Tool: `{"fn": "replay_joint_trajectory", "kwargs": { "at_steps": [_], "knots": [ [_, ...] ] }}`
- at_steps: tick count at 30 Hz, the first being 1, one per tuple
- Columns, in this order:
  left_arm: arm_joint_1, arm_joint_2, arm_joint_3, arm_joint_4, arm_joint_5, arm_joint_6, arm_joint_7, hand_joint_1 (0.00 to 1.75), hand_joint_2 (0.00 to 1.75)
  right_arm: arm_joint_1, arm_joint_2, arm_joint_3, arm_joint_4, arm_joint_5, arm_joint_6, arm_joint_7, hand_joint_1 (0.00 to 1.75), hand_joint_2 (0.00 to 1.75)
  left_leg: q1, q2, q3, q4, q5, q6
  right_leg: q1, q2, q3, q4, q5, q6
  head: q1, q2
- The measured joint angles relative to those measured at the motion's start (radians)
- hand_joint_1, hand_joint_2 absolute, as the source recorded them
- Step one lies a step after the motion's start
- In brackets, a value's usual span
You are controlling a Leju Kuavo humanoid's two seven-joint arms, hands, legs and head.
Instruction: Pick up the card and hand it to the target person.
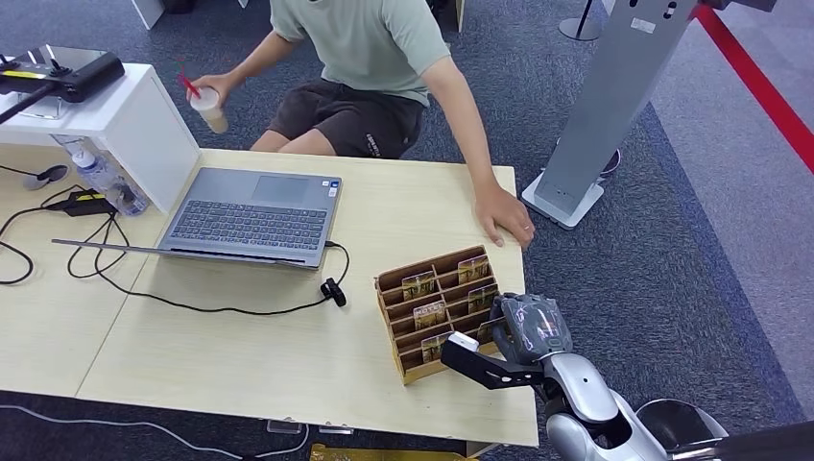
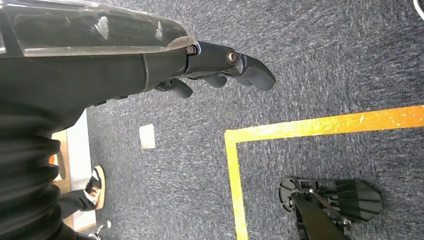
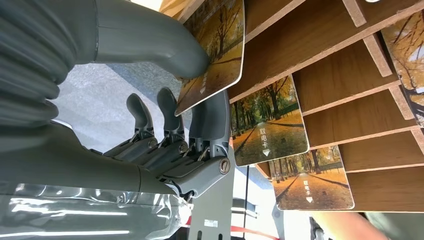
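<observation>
A wooden card rack (image 1: 437,312) stands near the table's front right corner, with autumn-tree cards in several slots (image 1: 429,315). My right hand (image 1: 528,327) is at the rack's right end. In the right wrist view its thumb (image 3: 165,47) and a finger (image 3: 212,117) pinch one such card (image 3: 217,55) at the rack's edge. Two more cards (image 3: 267,130) sit in the slots beside it. A person in a green shirt (image 1: 365,48) sits across the table, one hand (image 1: 504,216) flat on the tabletop just beyond the rack. My left hand (image 2: 220,67) hangs over the carpet, holding nothing.
An open laptop (image 1: 254,216) lies mid-table with black cables (image 1: 192,305) trailing in front. A white box shelf (image 1: 134,120) stands at the far left. The person's other hand holds a cup (image 1: 209,108). A grey stand (image 1: 614,106) rises off the table's right.
</observation>
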Motion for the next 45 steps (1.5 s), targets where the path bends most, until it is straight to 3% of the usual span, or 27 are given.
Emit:
{"fn": "replay_joint_trajectory", "kwargs": {
  "at_steps": [18, 27, 40, 45],
  "knots": [
    [0.0, 0.0, -0.001, 0.0, 0.003, 0.02, 0.001, 0.0, 1.75, 0.003, 0.0, -0.007, -0.003, -0.009, -0.004, 0.002, 1.36, 1.75, 0.0, 0.0, 0.001, 0.0, 0.0, 0.0, 0.0, 0.0, 0.001, 0.0, 0.0, 0.0, 0.0, 0.0],
    [0.0, 0.0, -0.001, 0.0, 0.008, 0.014, 0.0, 0.0, 1.75, -0.006, -0.001, -0.016, -0.08, -0.017, -0.012, -0.016, 1.36, 1.75, 0.0, 0.0, 0.001, 0.0, 0.0, 0.0, 0.0, 0.0, 0.0, 0.0, 0.0, 0.0, 0.0, 0.0],
    [0.0, 0.0, -0.001, 0.0, 0.006, 0.012, -0.002, 0.0, 1.75, -0.105, 0.002, -0.031, -0.239, -0.08, -0.009, -0.055, 1.36, 1.75, 0.0, 0.0, 0.0, 0.0, 0.0, 0.0, 0.0, 0.0, 0.0, 0.001, 0.0, 0.0, 0.0, 0.0],
    [-0.002, 0.0, -0.001, 0.0, -0.013, 0.007, 0.006, 0.0, 1.75, -0.192, 0.034, -0.011, -0.222, -0.153, -0.018, -0.103, 1.36, 1.75, 0.0, 0.0, 0.0, 0.0, 0.0, 0.0, 0.0, 0.0, 0.0, 0.001, 0.0, 0.0, 0.001, 0.0]
  ]
}}
